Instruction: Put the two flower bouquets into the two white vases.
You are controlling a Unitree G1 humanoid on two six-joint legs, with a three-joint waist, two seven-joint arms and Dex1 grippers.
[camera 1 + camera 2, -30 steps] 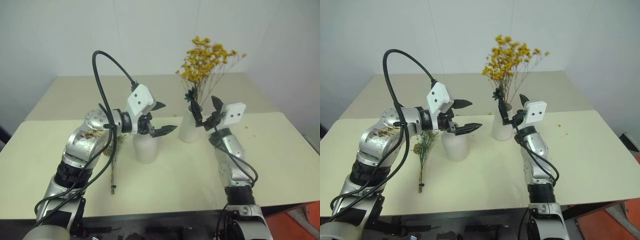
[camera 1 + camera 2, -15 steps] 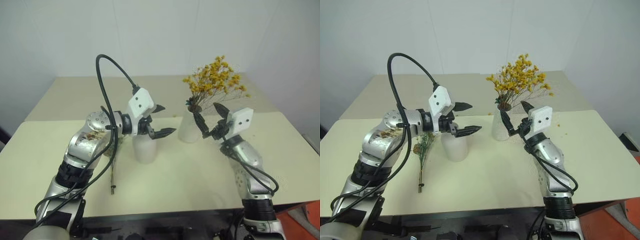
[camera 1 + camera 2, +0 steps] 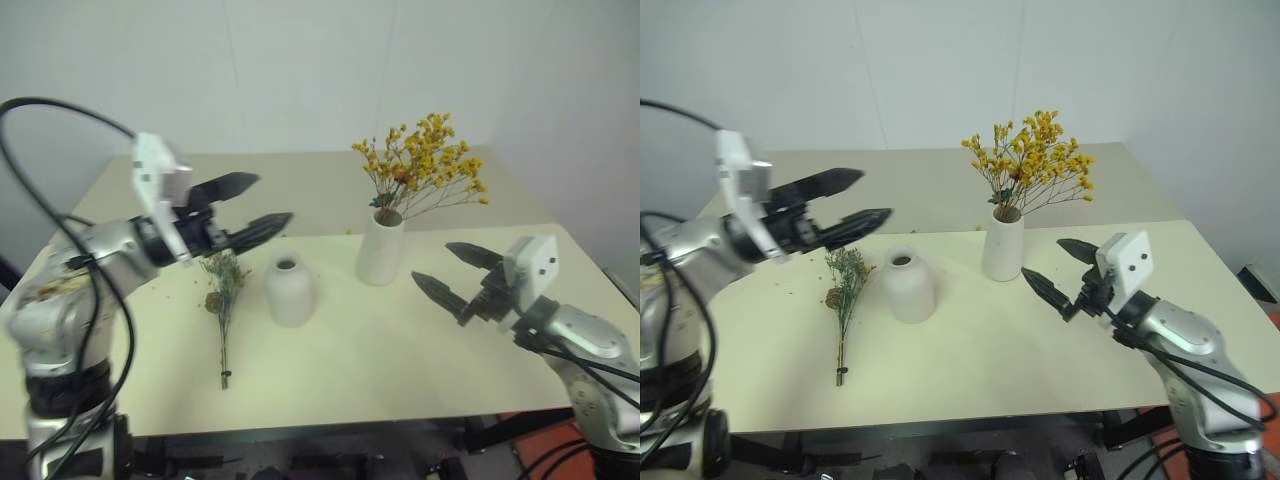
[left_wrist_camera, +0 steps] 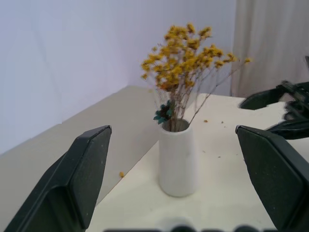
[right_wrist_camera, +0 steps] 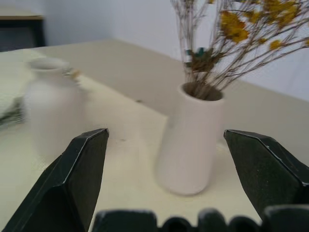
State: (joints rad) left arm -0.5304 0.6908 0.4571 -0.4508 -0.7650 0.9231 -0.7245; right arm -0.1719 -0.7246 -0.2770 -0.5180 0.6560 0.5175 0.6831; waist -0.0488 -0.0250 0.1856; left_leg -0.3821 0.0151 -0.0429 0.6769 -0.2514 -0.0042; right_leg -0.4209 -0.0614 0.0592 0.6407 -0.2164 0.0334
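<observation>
On my table I see 2 white vases and 2 bouquets. The taller vase (image 3: 381,248) is a plain matte cylinder standing upright, right of centre and a little farther back. It holds the bushy bouquet (image 3: 425,160), whose thin stems rise from the mouth and fan out to the right into many small yellow-orange blossoms, with a dark green bit low at the rim. The shorter vase (image 3: 289,288) is squat and rounded with a narrow neck, upright and empty, just left of the taller one and nearer. The slimmer grey-green bouquet (image 3: 223,295) lies flat on the table just left of it, head far, stem end near.
</observation>
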